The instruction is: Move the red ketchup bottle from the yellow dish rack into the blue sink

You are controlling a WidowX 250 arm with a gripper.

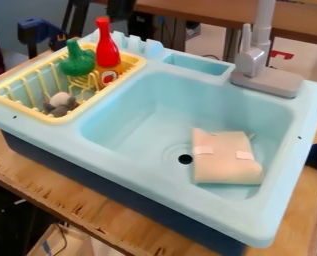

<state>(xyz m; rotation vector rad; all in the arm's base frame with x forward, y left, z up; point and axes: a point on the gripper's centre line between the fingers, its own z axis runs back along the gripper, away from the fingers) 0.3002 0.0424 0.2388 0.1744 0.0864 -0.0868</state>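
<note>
One peach cloth (224,169) is laid in the sink (137,125), just right of the drain (185,159). In the yellow rack (68,118) at left, a red bottle (107,52) and green toy (78,65) are seen at the far end, a grey-and-white toy (60,104) at the near end. Whether the gripper is open or closed cannot be told.

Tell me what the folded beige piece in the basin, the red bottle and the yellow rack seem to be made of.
The folded beige piece looks like matte cloth or thin foam, judging by its soft, uneven edges. The red bottle seems hard, glossy plastic, with a smooth, shiny surface. The yellow rack is probably molded plastic: its rim is thick and rounded.
</note>
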